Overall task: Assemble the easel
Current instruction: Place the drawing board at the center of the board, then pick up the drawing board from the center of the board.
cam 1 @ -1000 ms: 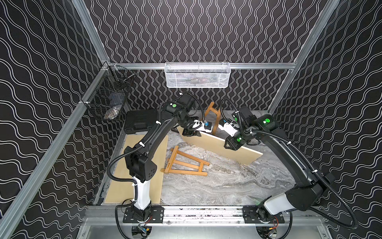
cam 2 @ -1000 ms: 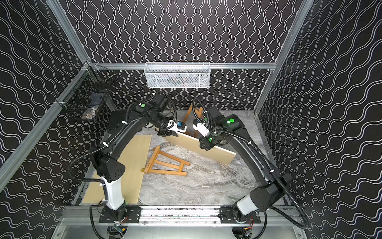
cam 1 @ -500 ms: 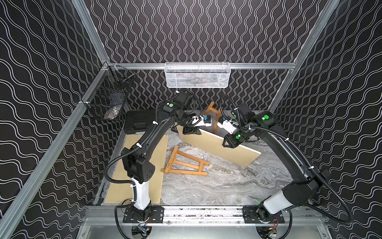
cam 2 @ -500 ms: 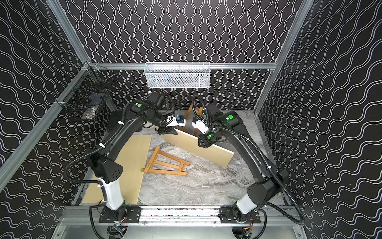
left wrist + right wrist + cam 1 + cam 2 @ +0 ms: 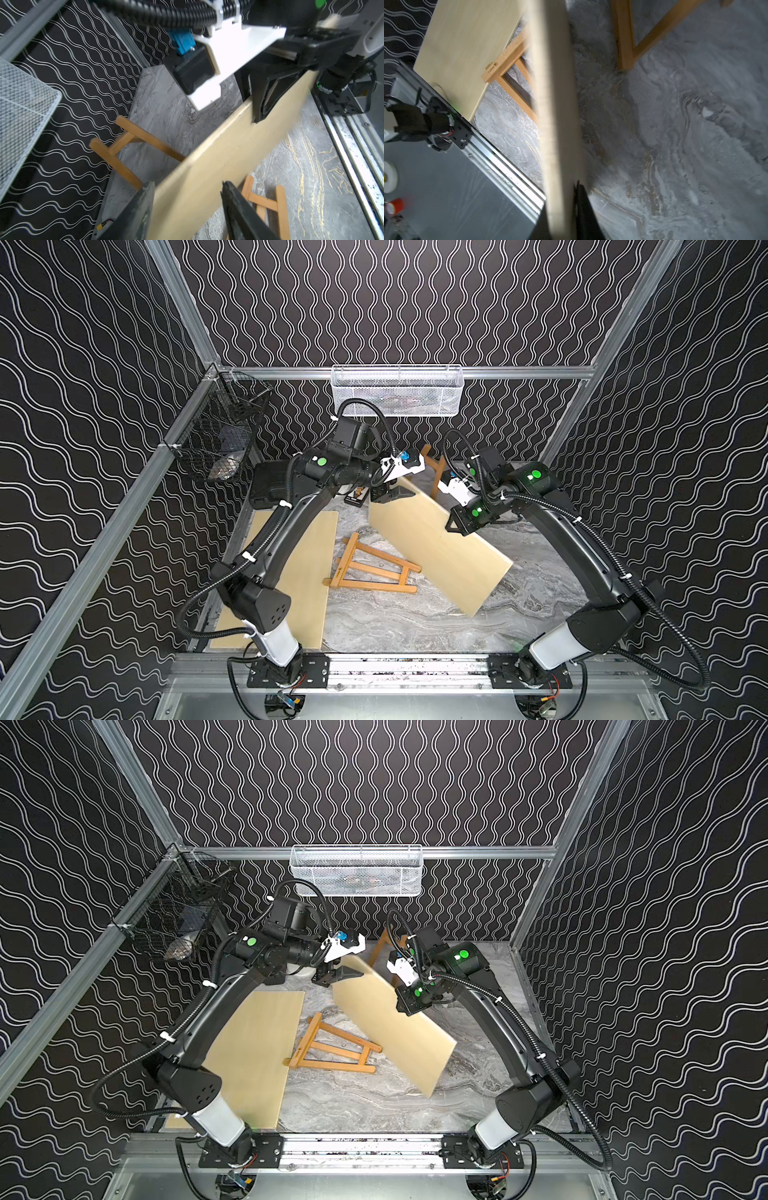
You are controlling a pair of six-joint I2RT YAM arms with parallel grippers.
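In a top view the widest free room is the bare table (image 5: 415, 626) along the lower middle and lower right of the frame. The tilted board (image 5: 440, 547) slants across the centre like a wall. The right gripper (image 5: 452, 526) is clamped on its upper edge, and the left gripper (image 5: 392, 494) sits astride its upper corner with jaws apart. To its left the easel frame (image 5: 374, 572) lies flat beside the flat board (image 5: 307, 572). Above, a wooden stand (image 5: 434, 466) narrows the gap to the back wall.

Easel frame (image 5: 374, 585) on table (image 5: 415, 622), tilted board (image 5: 449, 556) right of it, flat board (image 5: 307, 572) left, second frame (image 5: 149, 138) behind.
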